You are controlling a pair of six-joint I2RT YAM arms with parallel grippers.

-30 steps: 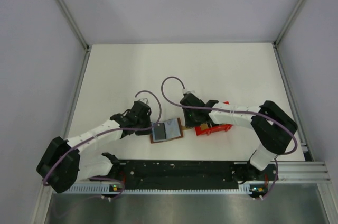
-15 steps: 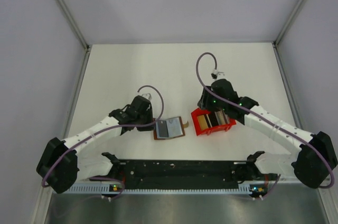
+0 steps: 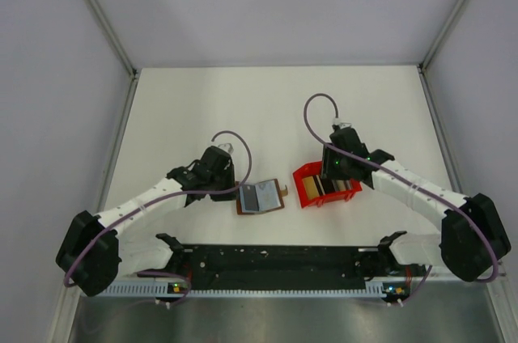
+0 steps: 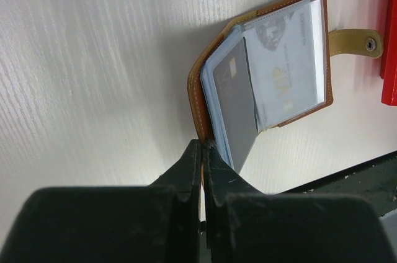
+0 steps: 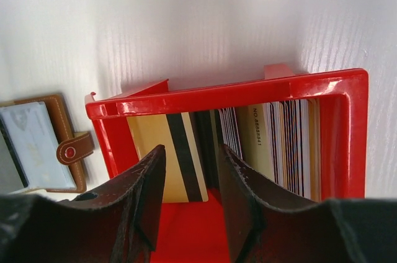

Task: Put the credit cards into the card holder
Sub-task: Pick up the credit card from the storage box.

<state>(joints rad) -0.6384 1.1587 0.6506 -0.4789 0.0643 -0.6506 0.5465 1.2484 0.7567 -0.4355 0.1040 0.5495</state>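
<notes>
The brown card holder point(image 3: 261, 196) lies open on the white table, with a grey card point(image 4: 236, 102) and a light blue card edge point(image 4: 214, 114) in its clear sleeves. My left gripper point(image 4: 203, 145) is shut on the holder's brown cover edge; it also shows in the top view point(image 3: 235, 191). Several credit cards stand on edge in a red box point(image 5: 229, 92), among them a yellow card with a black stripe point(image 5: 167, 151). My right gripper point(image 5: 192, 157) is open and empty, its fingers just above the box, over the yellow card and the dark cards beside it. It also shows in the top view point(image 3: 332, 175).
The red box point(image 3: 306, 189) sits right of the holder, close to its snap tab point(image 4: 363, 43). A black rail point(image 3: 275, 258) runs along the table's near edge. Grey walls close in the left, right and back.
My right gripper left the card holder, swung right over the red box and is still moving above its cards. The holder shifted slightly right. My left gripper kept its grip.
</notes>
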